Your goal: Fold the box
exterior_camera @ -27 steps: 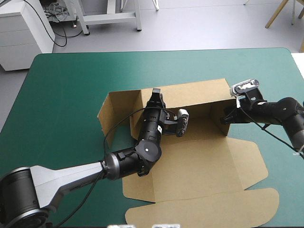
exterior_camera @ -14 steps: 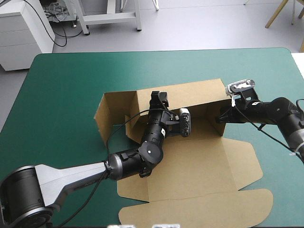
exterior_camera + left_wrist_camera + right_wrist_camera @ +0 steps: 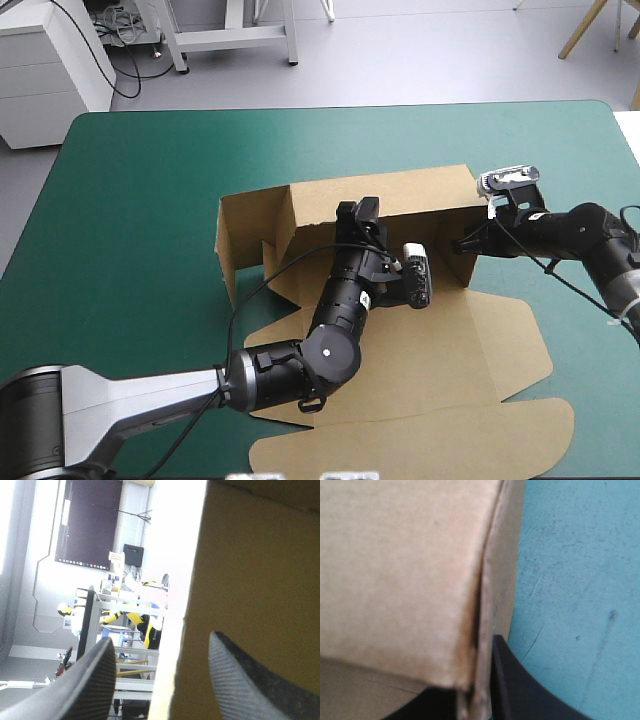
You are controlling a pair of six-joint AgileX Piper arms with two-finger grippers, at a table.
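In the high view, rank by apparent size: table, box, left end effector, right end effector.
1. table
2. box
3. left end effector and right end effector: look alike, partly hidden, so unranked.

The teal-green table cover [image 3: 140, 200] lies flat, with rounded far corners and faint scuff marks.

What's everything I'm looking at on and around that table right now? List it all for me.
box: one, brown, middle of the table; far wall and end flaps raised, lid flat toward the near edge.
table cover: one, teal-green, under the box.
left gripper: one, black fingers, open, astride the top edge of the box's far wall.
right gripper: one, black fingers, shut on the box at its right end.
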